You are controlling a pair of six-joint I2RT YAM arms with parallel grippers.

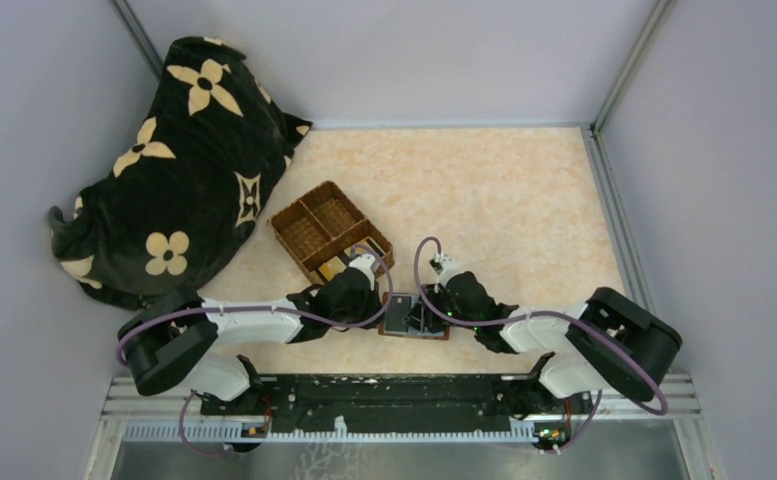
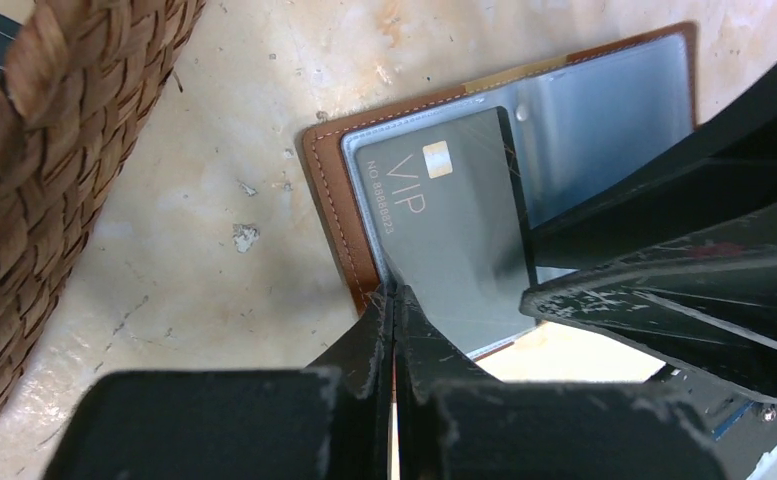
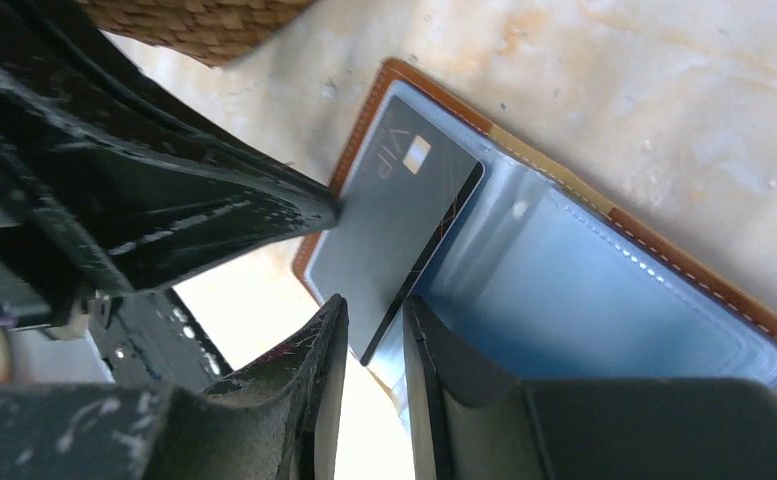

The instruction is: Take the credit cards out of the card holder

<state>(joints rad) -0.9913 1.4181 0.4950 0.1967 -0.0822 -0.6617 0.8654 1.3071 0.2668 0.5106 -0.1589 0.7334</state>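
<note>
The card holder (image 2: 329, 200) lies open and flat on the tabletop (image 1: 524, 200), close to the middle of the near edge, with its clear inner sleeves facing up and its reddish-brown border showing all round. A grey credit card (image 2: 454, 230) printed "VIP" lies on the holder's left half, over the sleeve, one long edge raised a little above the plastic.

The left end effector (image 2: 394, 300) is fully closed, its two fingers pressed together with the holder's thin border between them. The tips pinch the holder's near-left border, right at the edge of the grey card.

The right end effector (image 3: 374, 305) reaches in from the right with its jaws narrow but parted. The near corner of the grey card stands in the gap between its fingers (image 3: 329, 350). Light shows on either side of the card, and I cannot tell whether either pad touches it.

A woven three-compartment basket (image 1: 331, 232) sits just beyond the holder, towards the far-left, close to the left arm's wrist. In its nearest compartment lies a gold-tan card (image 1: 329, 268), partly hidden by that arm. A black bag with cream flower prints (image 1: 174, 170) fills the far-left corner of the tabletop.
</note>
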